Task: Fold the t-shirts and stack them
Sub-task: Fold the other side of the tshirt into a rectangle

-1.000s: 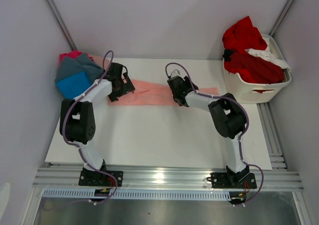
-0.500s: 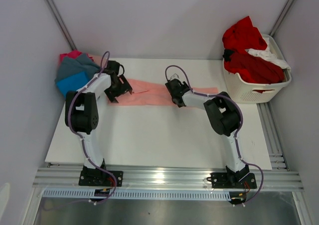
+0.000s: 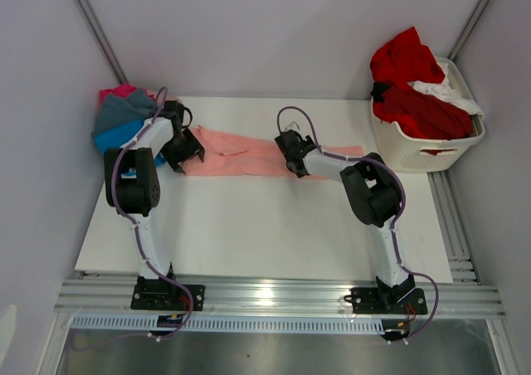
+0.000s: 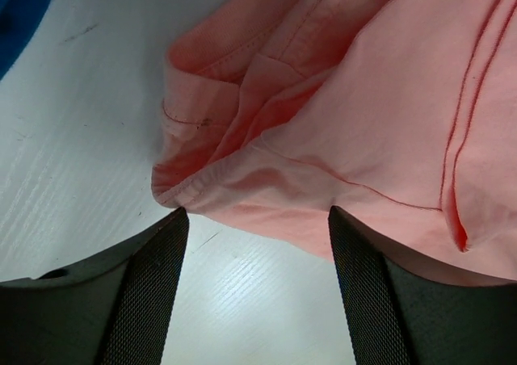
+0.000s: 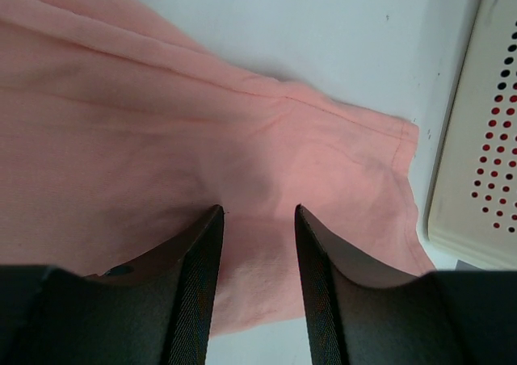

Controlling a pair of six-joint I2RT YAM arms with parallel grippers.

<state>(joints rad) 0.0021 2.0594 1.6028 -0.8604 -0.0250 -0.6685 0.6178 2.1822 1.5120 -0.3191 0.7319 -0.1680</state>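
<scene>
I am looking at both arms reaching forward over the desk (image 3: 249, 234), elbows bent high and wrists tipped down toward the far side. The left pincer (image 3: 181, 147) (image 4: 254, 220) is hanging at the bunched left end of the salmon-pink t-shirt (image 3: 241, 153) (image 4: 363, 98), its jaws standing wide apart with the rumpled hem lying just ahead of the tips; it is gripping nothing. The right pincer (image 3: 292, 153) (image 5: 257, 216) is pressing down near the right half of that shirt (image 5: 121, 139), jaws part-way apart, flat cloth showing in the gap and no fold pinched. The shirt is lying stretched as a long band across the far part of the desk. Grey (image 3: 124, 109), bright blue (image 3: 112, 136) and magenta (image 3: 116, 91) t-shirts are sitting piled at the far left, touching. Red t-shirts (image 3: 411, 76) and a white one (image 3: 444, 93) are filling the laundry basket (image 3: 423, 153) at the far right.
</scene>
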